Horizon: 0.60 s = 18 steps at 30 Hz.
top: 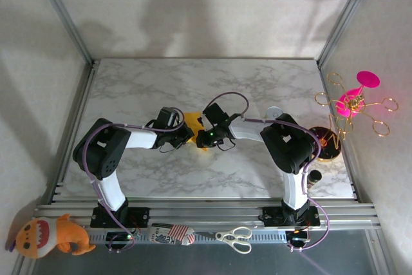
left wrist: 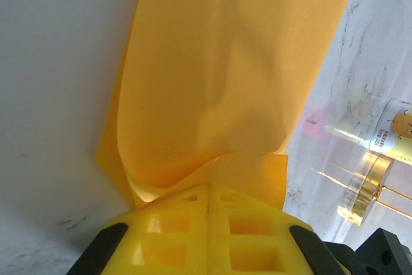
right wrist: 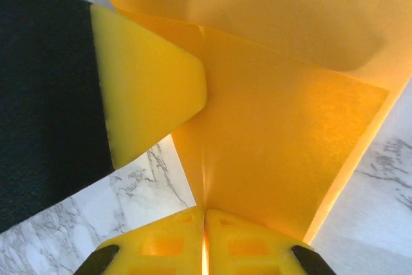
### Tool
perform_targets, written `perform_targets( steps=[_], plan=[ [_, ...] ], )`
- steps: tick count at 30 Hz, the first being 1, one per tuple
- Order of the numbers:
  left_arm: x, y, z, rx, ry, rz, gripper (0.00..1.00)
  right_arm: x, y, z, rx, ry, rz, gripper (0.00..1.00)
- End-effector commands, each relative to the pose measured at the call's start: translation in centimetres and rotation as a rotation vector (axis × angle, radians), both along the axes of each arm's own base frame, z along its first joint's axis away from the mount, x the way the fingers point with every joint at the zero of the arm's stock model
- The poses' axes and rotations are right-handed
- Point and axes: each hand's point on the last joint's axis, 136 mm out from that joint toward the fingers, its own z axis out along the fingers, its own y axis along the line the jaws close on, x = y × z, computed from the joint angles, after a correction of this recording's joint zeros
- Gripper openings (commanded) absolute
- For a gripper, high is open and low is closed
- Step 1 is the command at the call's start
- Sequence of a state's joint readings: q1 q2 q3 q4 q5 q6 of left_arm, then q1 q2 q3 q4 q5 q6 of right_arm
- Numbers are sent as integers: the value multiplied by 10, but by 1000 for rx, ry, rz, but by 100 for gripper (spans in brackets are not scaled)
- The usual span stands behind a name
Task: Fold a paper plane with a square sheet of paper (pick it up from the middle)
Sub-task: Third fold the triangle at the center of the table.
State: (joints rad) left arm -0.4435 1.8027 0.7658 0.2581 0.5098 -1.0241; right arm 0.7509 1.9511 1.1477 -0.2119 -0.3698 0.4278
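Ok so from where I'm standing, both arms have met right over the middle of the tabletop (top: 129, 178), and the square sheet of paper (top: 194, 121) is caught between them. The left fingers (left wrist: 209, 199) are squeezed fully together on one part of it. The orange-yellow sheet curls up and away from that pinch in a soft bend, not flat at all. The right fingers (right wrist: 205, 218) are not quite shut on another bit, and there's a sharp crease running straight up from between them. In the right wrist view, one of the left fingers (right wrist: 148, 88) sits right up against the paper, just left of that crease.

Other stuff: scissors (top: 235, 237) and an orange plush toy (top: 51, 235) lie along the rail at the near edge. A pink-and-gold wire stand (top: 353, 104) sits past the right edge, and a labelled bottle (left wrist: 394, 132) stands on the tabletop beyond the paper.
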Motion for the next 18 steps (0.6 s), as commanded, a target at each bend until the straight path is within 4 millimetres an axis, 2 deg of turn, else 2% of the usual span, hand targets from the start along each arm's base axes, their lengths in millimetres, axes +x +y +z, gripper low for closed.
perform_targets(
  steps=[1, 10, 13, 18],
  plan=[
    [-32, 36, -57, 179, 180, 40, 5, -31, -31, -24, -108, 70, 38, 11],
    [-29, 37, -55, 183, 175, 34, 4, -64, -56, -17, -122, 107, 121, 11],
    [-28, 36, -54, 181, 172, 30, 4, -55, -53, -2, -96, 59, 114, 11],
    [-27, 32, -51, 168, 164, 21, 4, -23, -28, 42, 26, -84, 82, 12]
  ],
)
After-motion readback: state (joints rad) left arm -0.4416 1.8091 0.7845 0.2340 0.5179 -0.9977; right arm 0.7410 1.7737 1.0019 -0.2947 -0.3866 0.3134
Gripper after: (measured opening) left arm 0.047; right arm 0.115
